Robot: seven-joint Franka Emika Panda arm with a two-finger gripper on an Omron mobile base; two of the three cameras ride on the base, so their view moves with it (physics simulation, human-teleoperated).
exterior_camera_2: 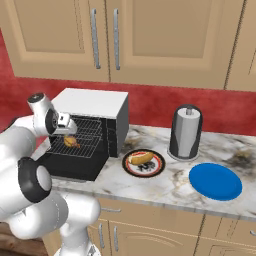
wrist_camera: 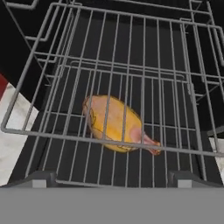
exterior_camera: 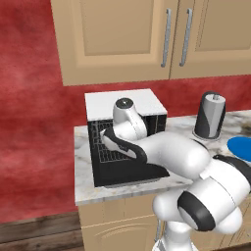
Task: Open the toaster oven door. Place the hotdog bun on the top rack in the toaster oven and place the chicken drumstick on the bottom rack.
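Drumstick (wrist_camera: 117, 124) lies on the bottom rack (wrist_camera: 65, 144); the end effector (exterior_camera_2: 66, 125) hangs released above it. Bun (exterior_camera_2: 140, 158) looks soft and light: pinch its sides gently.

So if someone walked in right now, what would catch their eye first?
Probably the toaster oven at the left end of the counter, its door dropped open and a chicken drumstick lying on the bottom rack under the top rack. Next, the hotdog bun on a plate beside the oven.
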